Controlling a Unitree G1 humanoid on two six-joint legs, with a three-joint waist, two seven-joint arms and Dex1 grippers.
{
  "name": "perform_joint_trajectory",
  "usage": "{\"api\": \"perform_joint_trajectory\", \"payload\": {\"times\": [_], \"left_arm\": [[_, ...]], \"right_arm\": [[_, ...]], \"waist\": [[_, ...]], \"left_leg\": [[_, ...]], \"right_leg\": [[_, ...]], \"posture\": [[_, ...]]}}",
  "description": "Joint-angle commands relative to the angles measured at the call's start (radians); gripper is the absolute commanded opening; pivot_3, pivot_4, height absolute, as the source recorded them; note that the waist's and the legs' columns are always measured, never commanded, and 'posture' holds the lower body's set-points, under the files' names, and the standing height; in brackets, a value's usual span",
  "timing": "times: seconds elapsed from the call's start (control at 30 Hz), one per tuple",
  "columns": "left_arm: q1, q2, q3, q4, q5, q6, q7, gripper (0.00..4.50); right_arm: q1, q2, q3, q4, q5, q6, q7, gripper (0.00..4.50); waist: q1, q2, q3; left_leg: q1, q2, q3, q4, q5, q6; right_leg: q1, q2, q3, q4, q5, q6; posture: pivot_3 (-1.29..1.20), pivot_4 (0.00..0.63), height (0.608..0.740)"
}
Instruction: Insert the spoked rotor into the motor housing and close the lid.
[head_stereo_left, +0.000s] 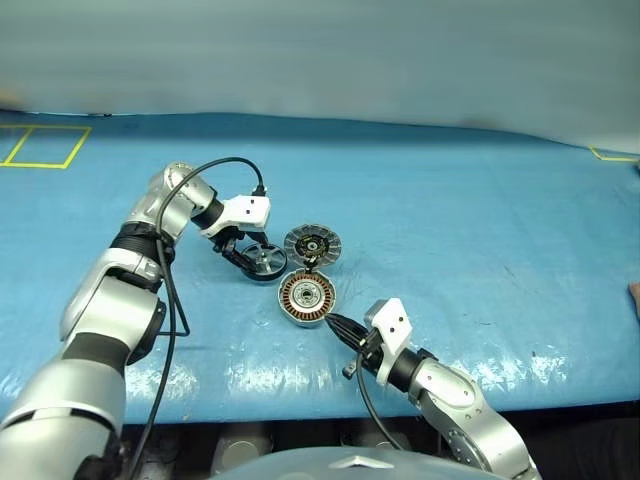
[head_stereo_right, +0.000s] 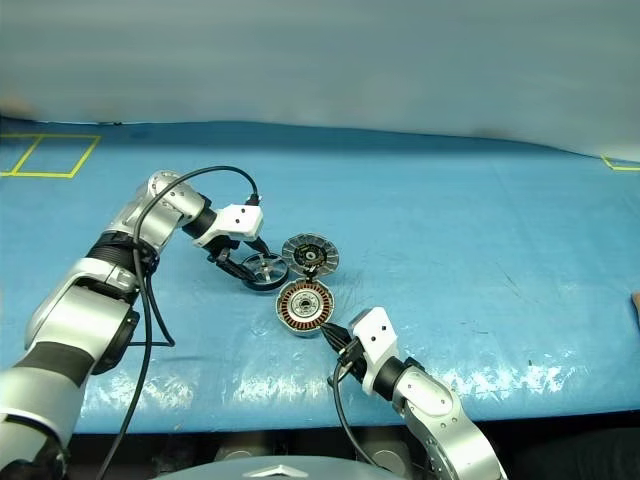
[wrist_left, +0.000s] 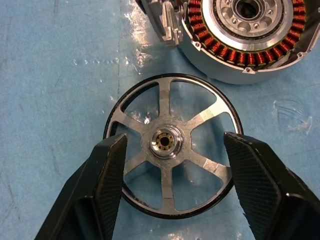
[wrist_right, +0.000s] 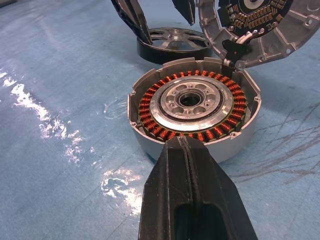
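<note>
The motor housing (wrist_right: 195, 107) looked like brushed silver metal ringed with glossy copper wire. The spoked rotor (wrist_left: 170, 145) showed matt machined spokes inside a smooth black rim. The counter (head_stereo_left: 480, 220) wore shiny, wrinkled blue plastic sheeting.

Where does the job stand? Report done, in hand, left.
Done: lid stands open beside the housing, whose windings are bare. In hand: left gripper, open, straddles the rotor, which lies on the table; right gripper, shut, sits at the housing's wall. Left: grip, insert, close lid.
</note>
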Motion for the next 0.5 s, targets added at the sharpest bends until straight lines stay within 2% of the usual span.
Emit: {"api": "perform_joint_trajectory", "payload": {"times": [0.03, 0.5], "left_arm": [[-0.036, -0.004, -0.007, 0.013, 0.015, -0.013, -0.013, 3.28], [-0.038, -0.002, -0.047, 0.042, 0.042, 0.018, -0.033, 3.28]], "right_arm": [[-0.004, 0.004, -0.008, -0.027, 0.005, -0.011, -0.003, 0.00], [-0.007, 0.007, -0.005, -0.020, 0.002, -0.017, -0.006, 0.00]], "waist": [[0.000, 0.000, 0.000], [0.000, 0.000, 0.000]], "left_leg": [[0.000, 0.000, 0.000, 0.000, 0.000, 0.000], [0.000, 0.000, 0.000, 0.000, 0.000, 0.000]], "right_leg": [[0.000, 0.000, 0.000, 0.000, 0.000, 0.000], [0.000, 0.000, 0.000, 0.000, 0.000, 0.000]], "posture": [[0.00, 0.150, 0.740], [0.00, 0.150, 0.740]]}}
